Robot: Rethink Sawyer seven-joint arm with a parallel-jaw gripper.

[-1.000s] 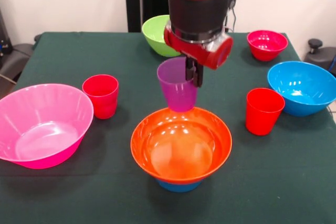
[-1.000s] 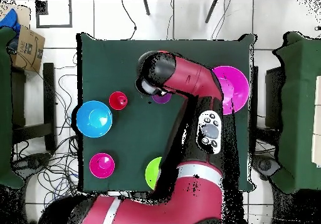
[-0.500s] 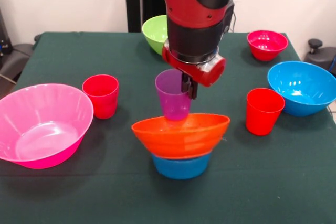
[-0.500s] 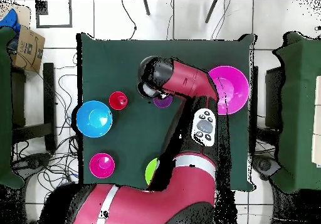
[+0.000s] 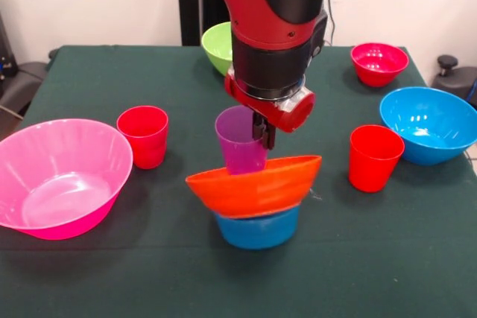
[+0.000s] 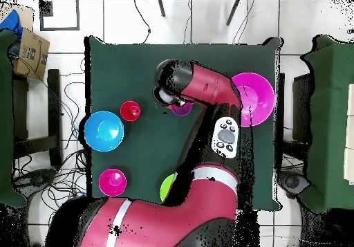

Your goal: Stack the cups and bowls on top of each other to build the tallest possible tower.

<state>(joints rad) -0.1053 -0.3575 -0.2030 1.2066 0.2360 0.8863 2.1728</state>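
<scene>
Nearest on the green worktop (image 5: 112,273) stands the tower (image 5: 255,197): a small blue bowl (image 5: 257,230) at the bottom, a wider orange bowl (image 5: 255,185) tilted on top of it with its right rim higher, and the purple cup (image 5: 240,141) upright with its base down inside the orange bowl. The fingers (image 5: 261,130) are closed on the purple cup's right rim, one dark finger showing down the cup's outer wall, and the red and black arm (image 5: 272,27) comes down from above right over the cup. To the left, the large pink bowl (image 5: 61,178) sits by the worktop's edge, with a red cup (image 5: 143,135) just beyond its right rim. To the right of the tower stands the other red cup (image 5: 375,157), apart from it, and the large blue bowl (image 5: 430,124) lies just past that cup. Farther back, the lime green bowl (image 5: 218,48) is partly hidden behind the arm, and the small red-magenta bowl (image 5: 379,62) rests near the far right corner.
</scene>
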